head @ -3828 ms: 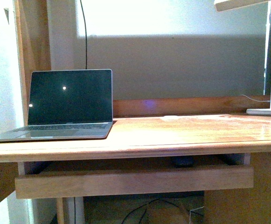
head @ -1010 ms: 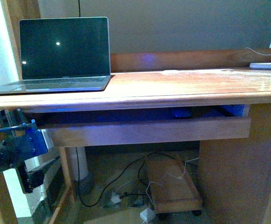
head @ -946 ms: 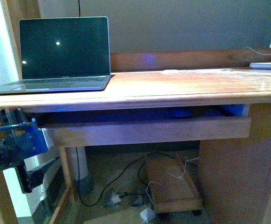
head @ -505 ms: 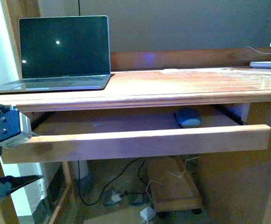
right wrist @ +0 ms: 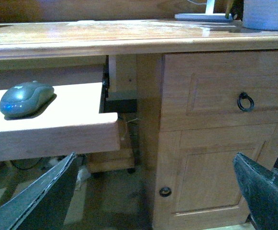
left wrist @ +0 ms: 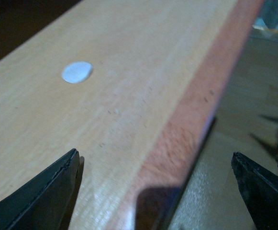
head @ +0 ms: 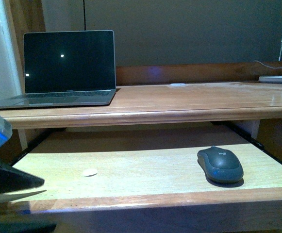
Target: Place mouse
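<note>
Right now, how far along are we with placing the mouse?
Done: the tray is pulled out, exposing the mouse on its right side. In hand: nothing. The left tool is open astride the tray's front edge, and the right tool is open and empty, short of the mouse. Left: grasp the mouse and place it, probably on the desk top.

mouse (right wrist: 20,99) on extended tray (right wrist: 57,132), fingers (right wrist: 39,201) apart

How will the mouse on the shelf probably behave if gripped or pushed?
The mouse looks like rigid plastic, so it should hold its shape. Its smooth domed top and rounded sides may let it slip out of a squeeze. It lies flat on the shelf, so a push would likely slide it, not roll it.
</note>
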You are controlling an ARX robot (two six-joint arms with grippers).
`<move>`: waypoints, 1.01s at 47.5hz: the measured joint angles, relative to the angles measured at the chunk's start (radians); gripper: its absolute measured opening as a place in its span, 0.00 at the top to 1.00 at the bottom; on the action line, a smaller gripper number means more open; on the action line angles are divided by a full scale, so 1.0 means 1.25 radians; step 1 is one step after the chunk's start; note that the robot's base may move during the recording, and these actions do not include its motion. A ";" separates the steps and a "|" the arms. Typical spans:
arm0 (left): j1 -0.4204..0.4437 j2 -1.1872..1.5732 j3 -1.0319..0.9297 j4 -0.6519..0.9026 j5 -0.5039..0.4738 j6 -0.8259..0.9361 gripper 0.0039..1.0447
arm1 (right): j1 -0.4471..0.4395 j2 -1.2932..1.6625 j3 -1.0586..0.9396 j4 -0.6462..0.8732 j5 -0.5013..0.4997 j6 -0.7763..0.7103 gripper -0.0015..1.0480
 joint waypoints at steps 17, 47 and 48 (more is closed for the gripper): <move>0.001 -0.175 -0.017 0.157 -0.407 -0.568 0.07 | 0.000 0.000 0.000 0.000 0.000 0.000 0.07; -0.194 -1.062 -0.410 -0.196 -0.869 -0.513 0.39 | 0.000 0.000 0.000 0.000 0.000 0.000 0.07; -0.194 -1.074 -0.419 -0.193 -0.869 -0.508 0.42 | 0.000 0.000 0.000 0.000 0.000 0.000 0.07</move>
